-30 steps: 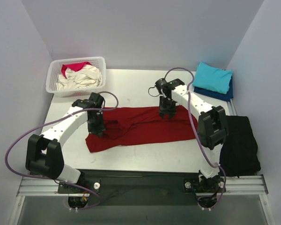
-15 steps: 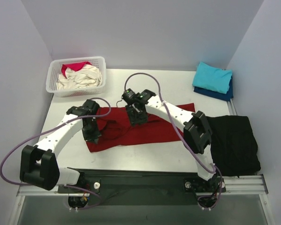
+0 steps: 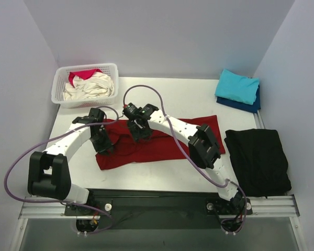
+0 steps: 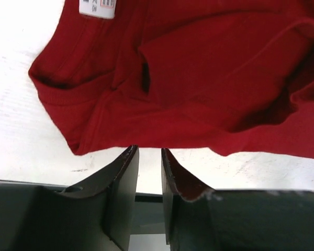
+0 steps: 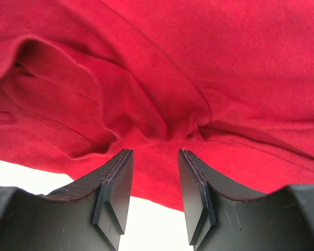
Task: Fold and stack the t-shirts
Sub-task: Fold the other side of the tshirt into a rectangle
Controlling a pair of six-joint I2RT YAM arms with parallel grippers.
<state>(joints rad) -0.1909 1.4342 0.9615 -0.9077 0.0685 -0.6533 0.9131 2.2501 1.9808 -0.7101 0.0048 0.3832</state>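
A dark red t-shirt (image 3: 167, 146) lies spread and creased across the middle of the table. My left gripper (image 3: 103, 145) hangs over its left end. In the left wrist view its jaws (image 4: 149, 151) stand a little apart with only bare table between them, just short of the shirt's hem (image 4: 199, 78); the collar and a white label (image 4: 97, 8) lie beyond. My right gripper (image 3: 138, 133) is above the shirt's upper left part, open (image 5: 156, 152), over bunched red folds (image 5: 199, 63). A turquoise t-shirt (image 3: 237, 85) lies folded on a navy one (image 3: 249, 106) at the back right.
A white lattice basket (image 3: 59, 90) at the back left holds a cream tee (image 3: 89, 89) and a pink-red one (image 3: 79, 76). A black cloth (image 3: 259, 159) lies at the table's right edge. Purple cables loop from both arms.
My right arm has swept left across the red shirt, from its right part to its left. My left gripper has opened above the cloth.
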